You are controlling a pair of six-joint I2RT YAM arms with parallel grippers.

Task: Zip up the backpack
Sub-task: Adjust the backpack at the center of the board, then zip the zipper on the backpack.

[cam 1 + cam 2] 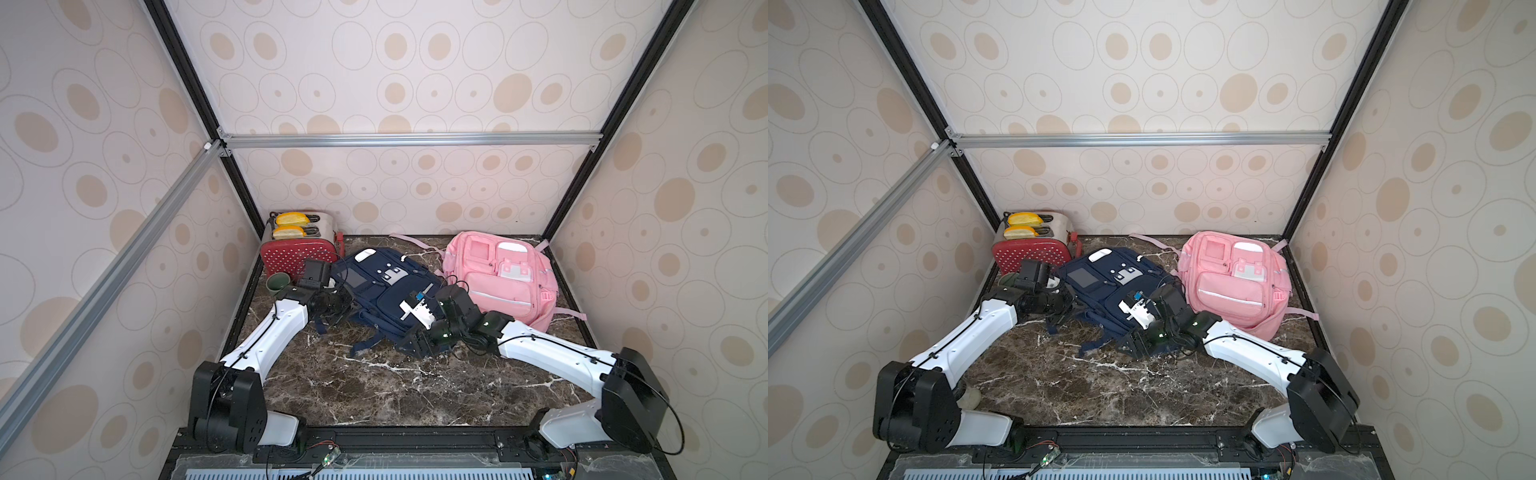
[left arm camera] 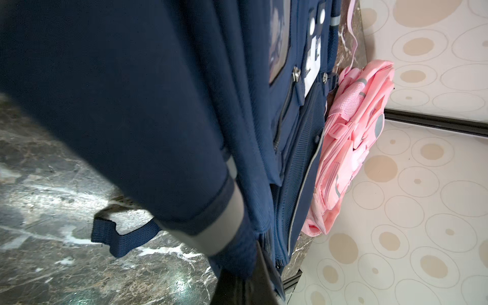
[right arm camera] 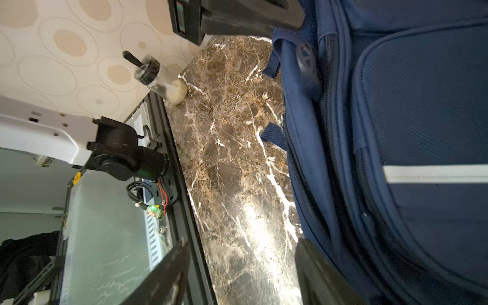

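My left gripper (image 2: 245,280) is clamped fully closed on a fold of the navy backpack (image 1: 386,286), at the side of the bag nearest the toaster. A padded shoulder strap (image 2: 158,132) with a grey reflective band runs straight down to my fingers, and a webbing loop (image 2: 118,237) hangs from it onto the marble tabletop (image 1: 374,395).

My right gripper (image 3: 243,243) stands partly open and holds nothing. One finger (image 3: 322,274) is against the backpack's near bottom edge, the other out over bare marble. Along that edge a zipper track (image 3: 340,184) runs up the bag's side, with a dark gap showing between its two lips.

The navy backpack lies flat, front pockets up, mid-table. A pink backpack (image 1: 498,282) lies just beside it on its right. Behind its left corner stands a red toaster (image 1: 299,253) with two yellow slices in the slots, and a green cup (image 1: 279,284) stands in front of the toaster. A clear jar (image 3: 158,79) with a black lid stands well apart from the bag, at the table's near-left edge.
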